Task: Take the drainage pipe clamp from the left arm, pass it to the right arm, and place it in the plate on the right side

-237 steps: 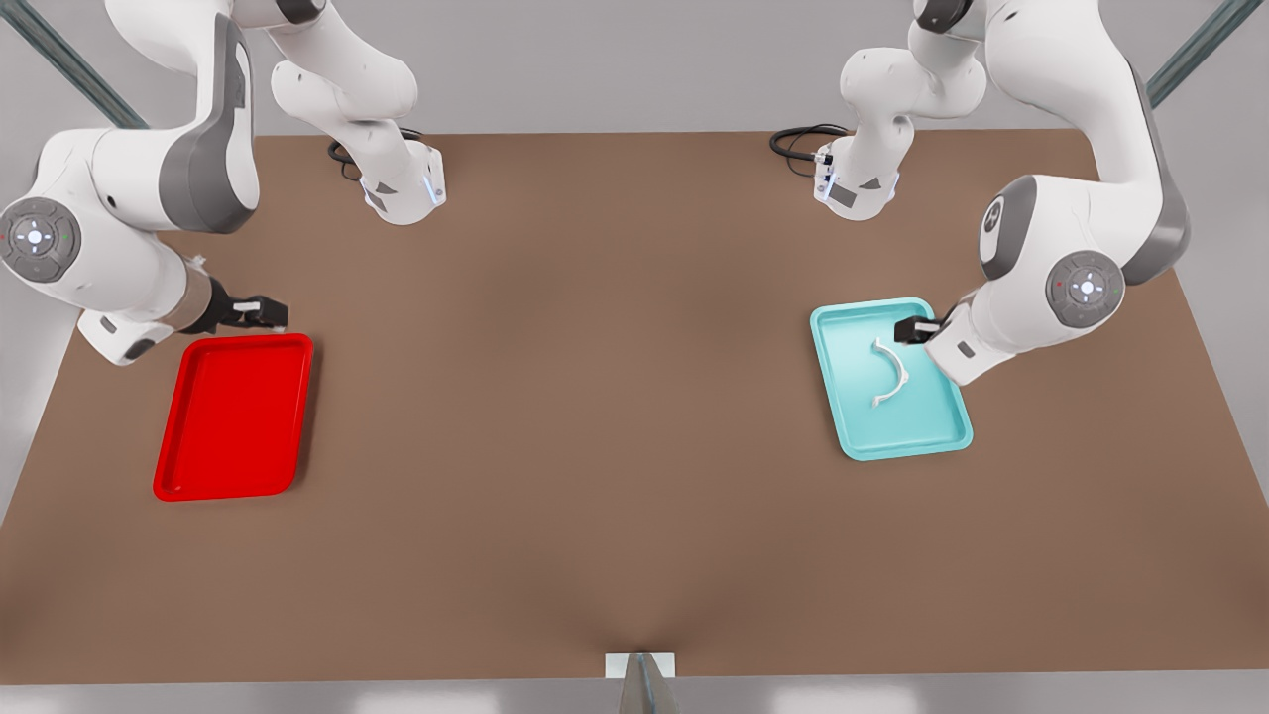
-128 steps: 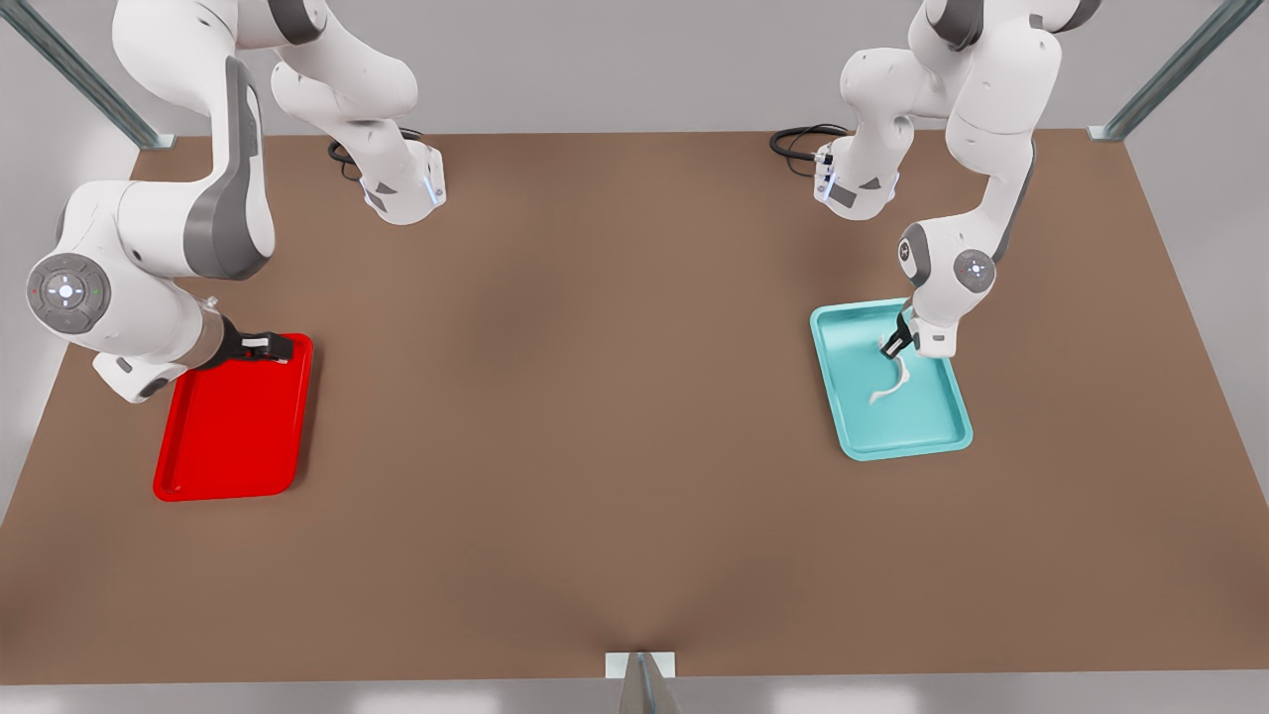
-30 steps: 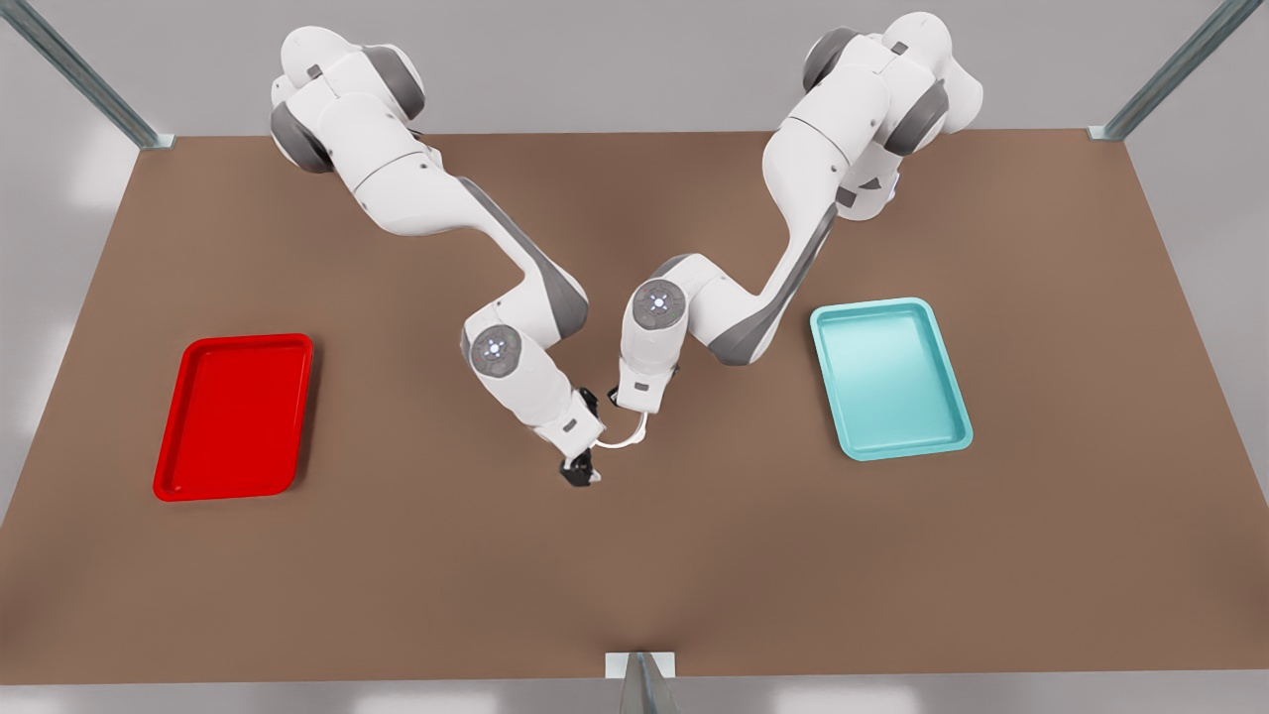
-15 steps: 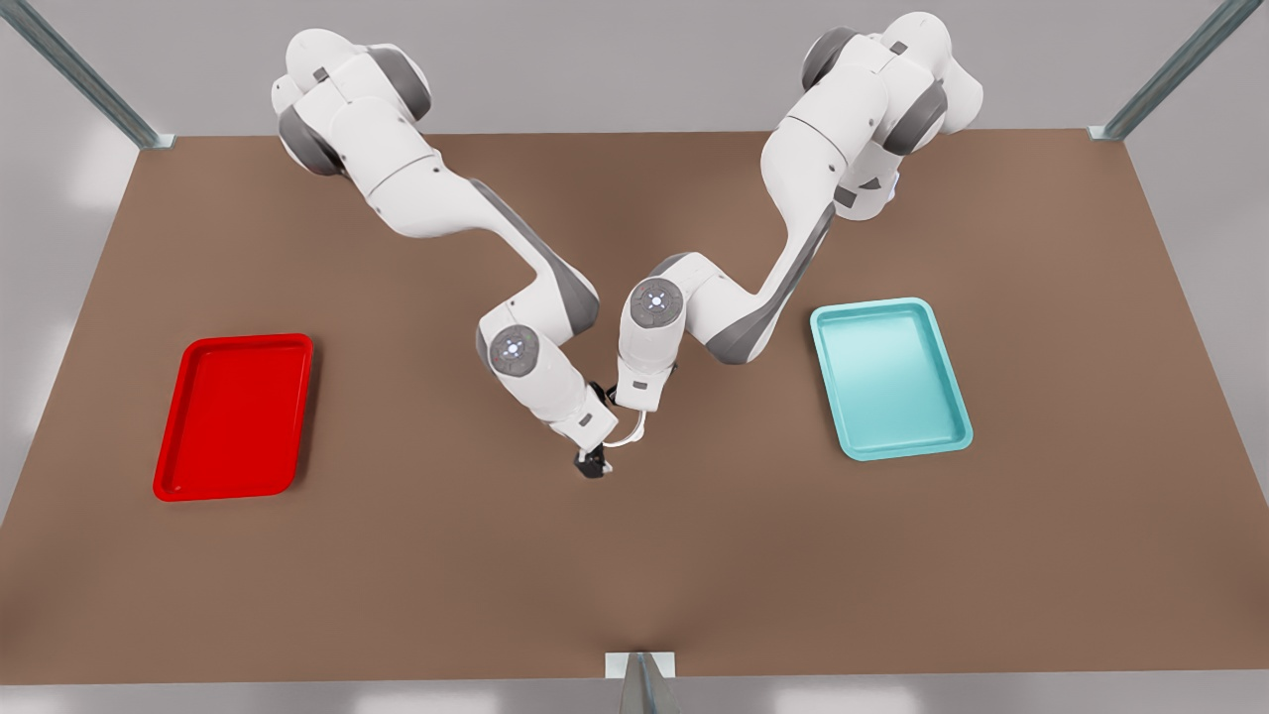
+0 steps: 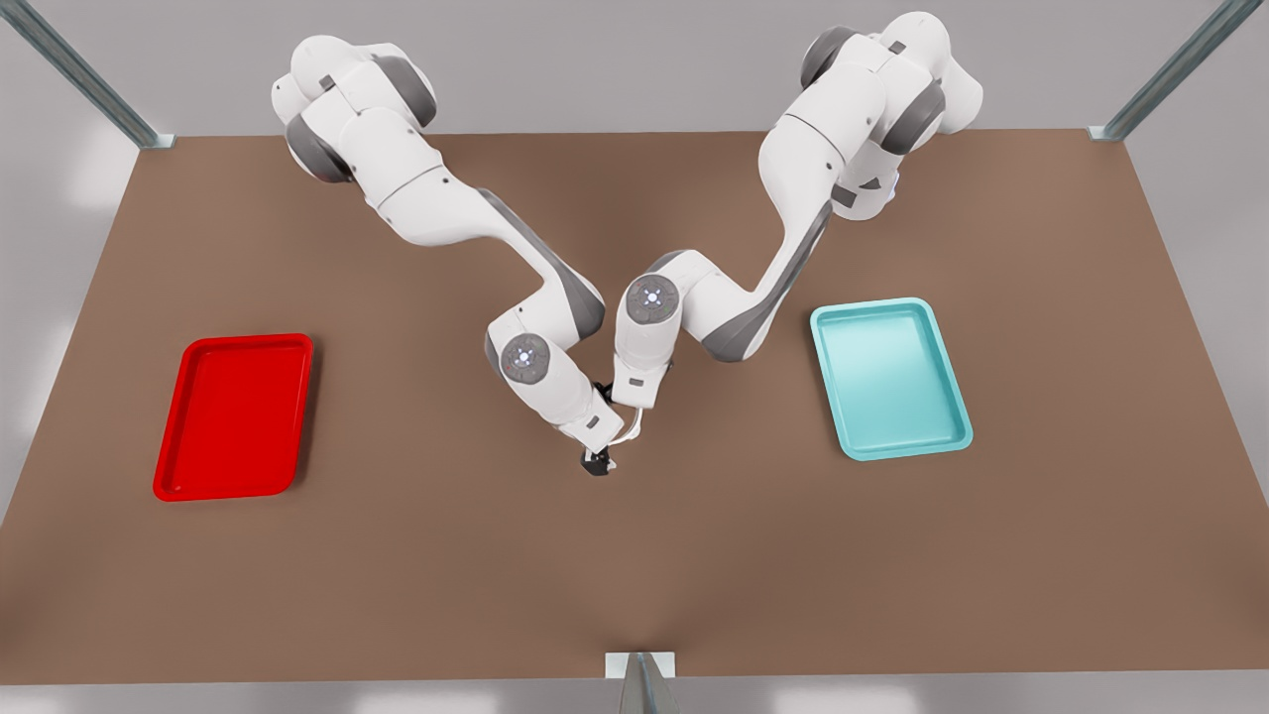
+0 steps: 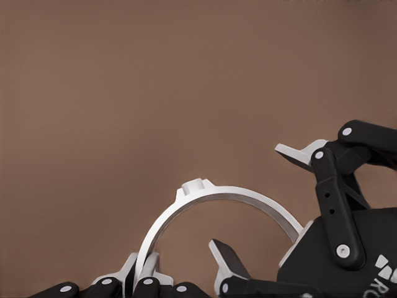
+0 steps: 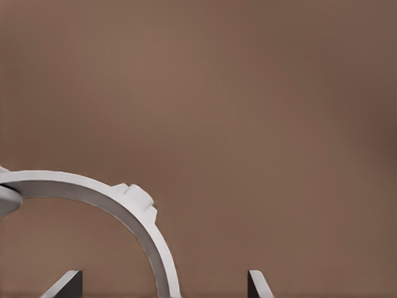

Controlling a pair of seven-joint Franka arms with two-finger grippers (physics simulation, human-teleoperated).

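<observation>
Fingers of the left gripper (image 6: 146,282) clamp one end of the drainage pipe clamp (image 6: 214,202) mid-surface (image 5: 634,555); the right gripper (image 6: 263,208) straddles the other end, fingers (image 6: 301,154) spread apart. In the front view the red plate (image 5: 235,416) lies toward 9 o'clock of the grippers, the teal tray (image 5: 889,378) toward 3 o'clock
</observation>
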